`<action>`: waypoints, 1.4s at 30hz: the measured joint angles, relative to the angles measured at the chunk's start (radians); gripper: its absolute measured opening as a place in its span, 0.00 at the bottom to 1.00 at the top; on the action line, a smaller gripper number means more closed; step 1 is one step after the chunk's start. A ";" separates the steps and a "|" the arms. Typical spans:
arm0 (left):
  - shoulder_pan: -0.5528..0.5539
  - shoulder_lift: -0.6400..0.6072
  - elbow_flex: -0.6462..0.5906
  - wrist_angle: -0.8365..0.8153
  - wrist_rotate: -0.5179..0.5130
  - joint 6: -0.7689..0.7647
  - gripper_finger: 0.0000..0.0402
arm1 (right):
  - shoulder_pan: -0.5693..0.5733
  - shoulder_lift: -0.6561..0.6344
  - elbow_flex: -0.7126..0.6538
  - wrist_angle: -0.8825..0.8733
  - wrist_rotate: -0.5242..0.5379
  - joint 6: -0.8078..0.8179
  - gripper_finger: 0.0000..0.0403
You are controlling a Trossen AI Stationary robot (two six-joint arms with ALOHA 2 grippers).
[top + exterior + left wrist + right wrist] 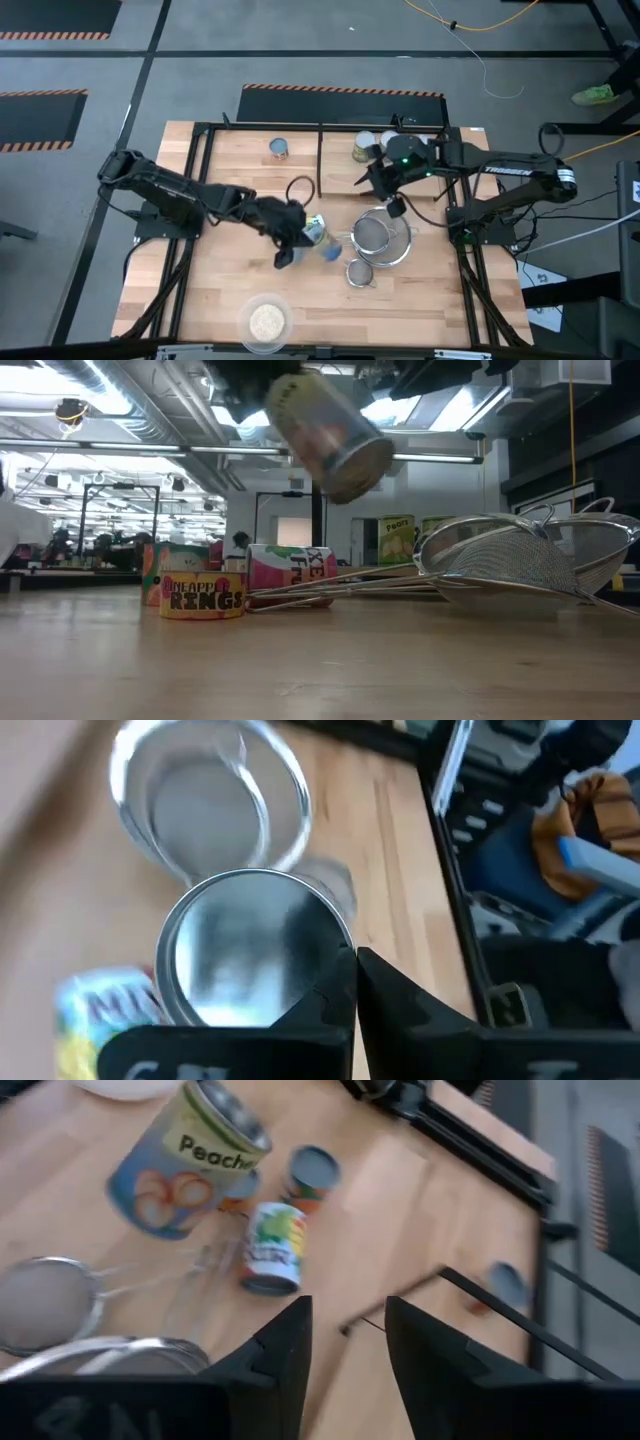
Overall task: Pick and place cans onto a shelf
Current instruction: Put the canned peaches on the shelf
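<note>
A Peaches can [185, 1160] with a blue and cream label hangs tilted above the table's middle [316, 231], high in the low view [330, 435]. My left gripper [298, 237] is shut on it, coming from the table's left. My right gripper [392, 196] hovers open over the strainers [385, 236], and nothing is between its fingers [348, 1350]. The shelf [300, 165], pale wood inside black rails, fills the right side of the table's far part. Three cans [279, 149] [363, 148] stand on it. More cans [200, 595] [275, 1245] rest on the table below the held one. My left gripper pinches the can's rim [335, 958] at its silver end. One finger [318, 1010] lies over that end and the other [410, 1015] is outside the wall. The can is lifted clear of the table and tilted, its silver end toward the gripper.
Nested wire strainers [530, 565] lie right of centre, their long handles reaching toward the cans. A clear dish of beige grains [267, 321] sits at the near edge. Black frame rails [190, 200] run along the table's left and right sides.
</note>
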 joint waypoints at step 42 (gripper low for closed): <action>0.488 0.235 0.661 -0.281 0.020 0.497 0.00 | -0.361 -0.173 0.000 -0.168 0.123 -0.007 0.33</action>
